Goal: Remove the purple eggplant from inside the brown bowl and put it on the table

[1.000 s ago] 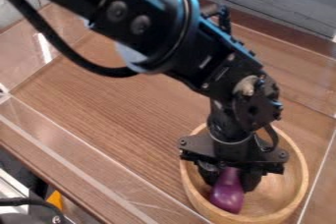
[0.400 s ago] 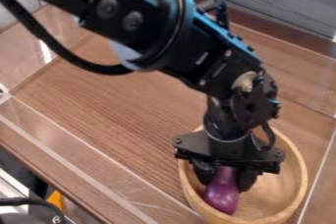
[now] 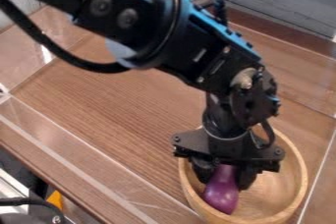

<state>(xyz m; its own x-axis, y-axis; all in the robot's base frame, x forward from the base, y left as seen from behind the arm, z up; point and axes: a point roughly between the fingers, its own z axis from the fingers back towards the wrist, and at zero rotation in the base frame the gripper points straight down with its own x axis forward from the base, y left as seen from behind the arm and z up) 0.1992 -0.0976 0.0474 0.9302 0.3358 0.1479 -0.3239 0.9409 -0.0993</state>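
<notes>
Where acrylic walls rise — wood-grain table [image 3: 92, 120]

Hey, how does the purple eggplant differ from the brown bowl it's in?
The purple eggplant is small, elongated and glossy purple; the brown bowl is wide, round, shallow and light tan wood. The eggplant is clamped at its upper end by the gripper, while the bowl sits free on the table. Both are at the table's near right corner.
</notes>
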